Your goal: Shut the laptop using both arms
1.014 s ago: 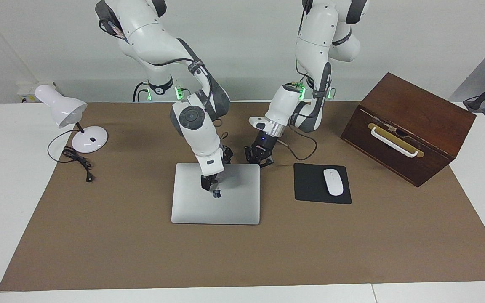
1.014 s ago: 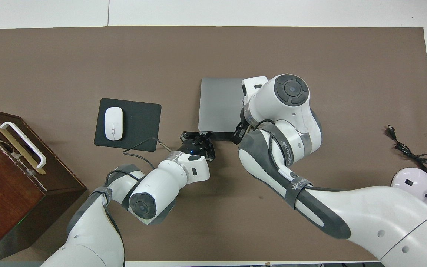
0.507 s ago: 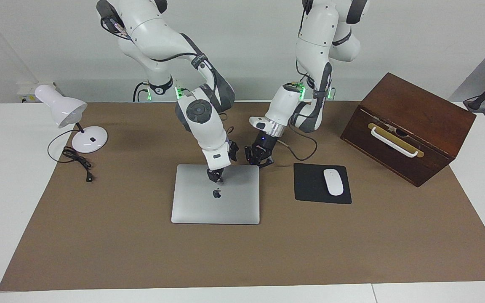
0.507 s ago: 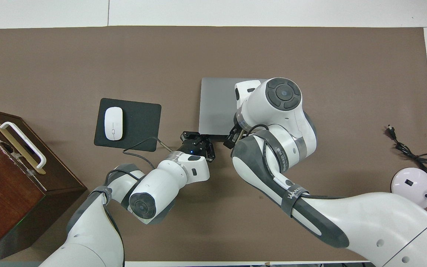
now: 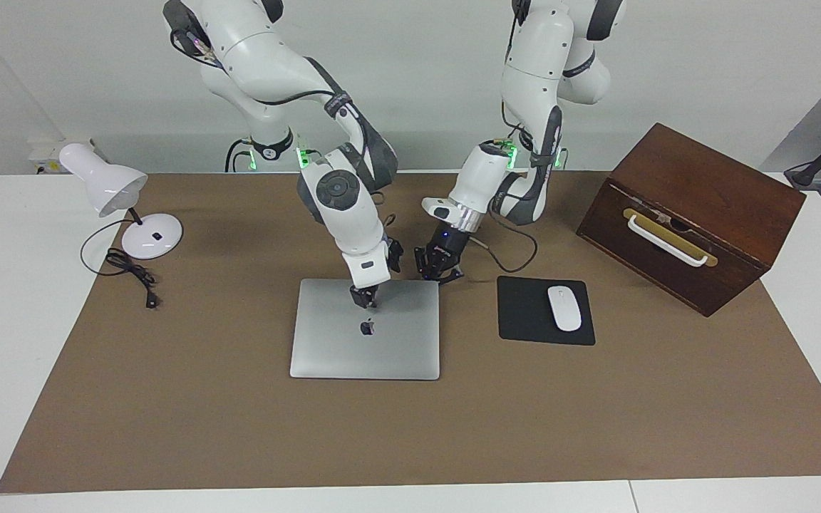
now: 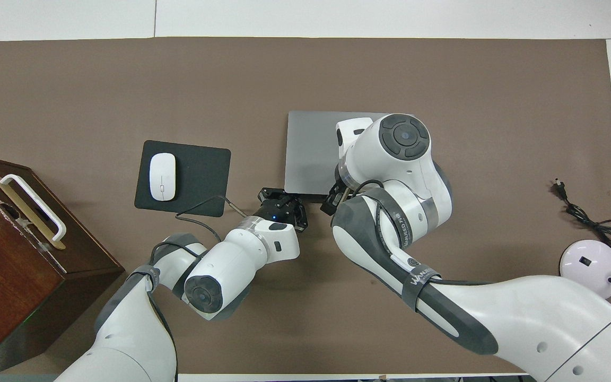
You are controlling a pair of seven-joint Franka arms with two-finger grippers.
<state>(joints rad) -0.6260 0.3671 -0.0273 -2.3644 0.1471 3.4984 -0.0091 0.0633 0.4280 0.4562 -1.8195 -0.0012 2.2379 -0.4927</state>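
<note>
Drawn back from the logo toward the hinge edge: right tool (image 5: 362, 299), fingers wide open, on slim silver-grey metal laptop (image 5: 396, 342), lid flat, mid-table. Left tool (image 5: 439, 271), fingertips together, beside hinge corner. Closing apparently done; next, probably lifting both away.

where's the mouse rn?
The mouse sits on the black mouse pad, between the closed laptop and the wooden box, toward the left arm's end of the table.
</note>
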